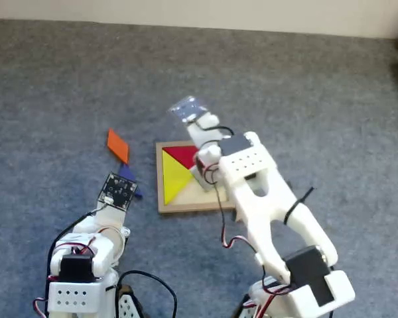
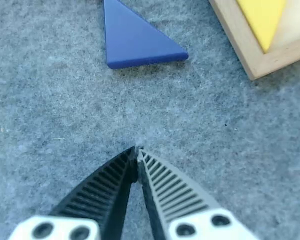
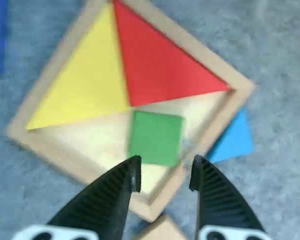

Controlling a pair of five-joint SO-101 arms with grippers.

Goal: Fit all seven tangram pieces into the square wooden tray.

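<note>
Fingers of the right gripper stand parted and empty over the green square piece, lying mid-frame inside the square wooden tray, just below the large red triangle and large yellow triangle. I'd nudge it flush against those 2 before fetching more. Left gripper, lower centre, is pinched closed, empty.

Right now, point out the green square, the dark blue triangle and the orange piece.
green square (image 3: 156, 138), right wrist view, middle of its top face.
dark blue triangle (image 2: 133, 40), left wrist view, middle of its top face.
orange piece (image 1: 118, 146), high view, its middle.
</note>
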